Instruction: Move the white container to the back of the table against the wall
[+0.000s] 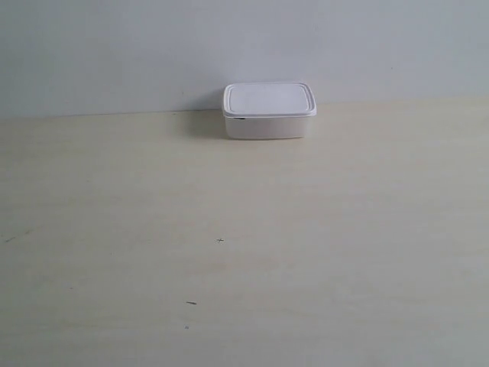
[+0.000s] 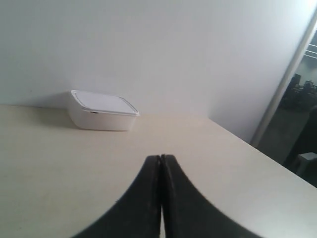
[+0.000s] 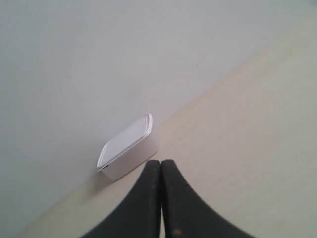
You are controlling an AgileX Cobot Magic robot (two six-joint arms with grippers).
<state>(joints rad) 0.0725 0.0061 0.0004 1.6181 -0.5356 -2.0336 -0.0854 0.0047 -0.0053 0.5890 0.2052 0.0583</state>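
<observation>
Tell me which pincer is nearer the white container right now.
Right, probably. The right pincer, shut, has its tips showing just beside the white container by the wall; the left pincer, also shut, has a stretch of table between.

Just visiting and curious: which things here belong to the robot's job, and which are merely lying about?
Job: white container, lidded; table; wall behind it; left gripper, right gripper, both shut, empty.
Lying about: tiny dark specks on the table; pale frame beside the wall.
</observation>
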